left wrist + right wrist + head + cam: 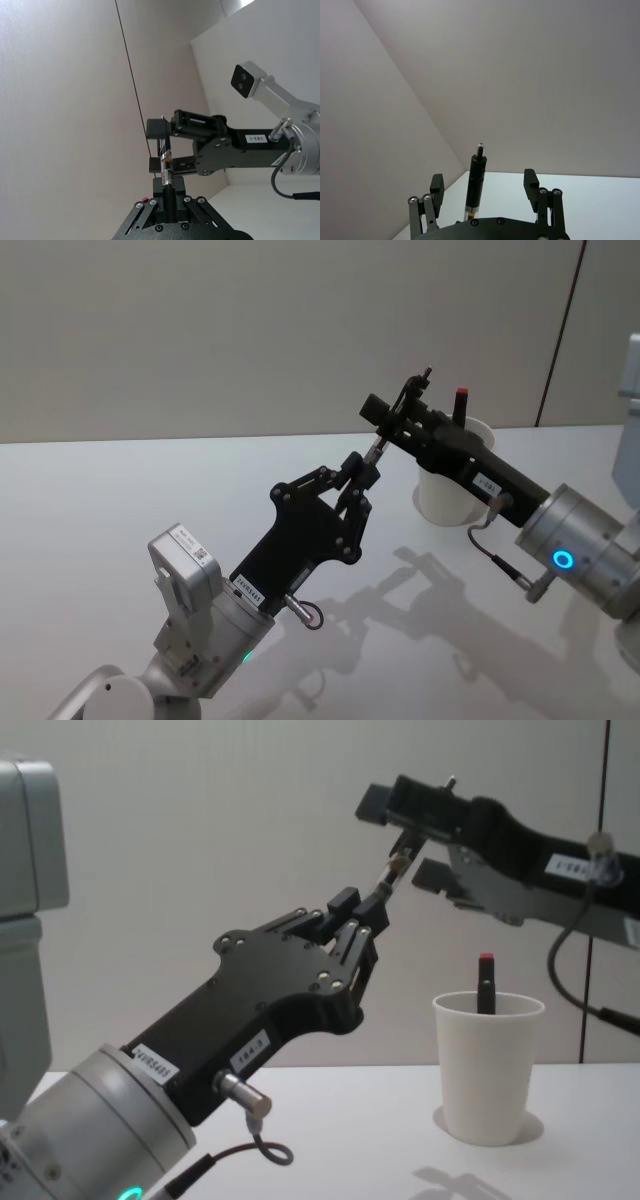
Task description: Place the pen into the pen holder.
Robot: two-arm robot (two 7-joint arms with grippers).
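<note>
The white table (pixel 150 500) bears the white pen holder (pixel 445 498), standing upright.

I worked in what looked like a plain test room or lab rather than a home. A smooth white table (pixel 150 480) stood against a bare, pale grey wall (pixel 250 330) with one dark vertical seam (pixel 563 330) running up it. The pen holder (pixel 488 1070) on it was just a white paper cup.
</note>
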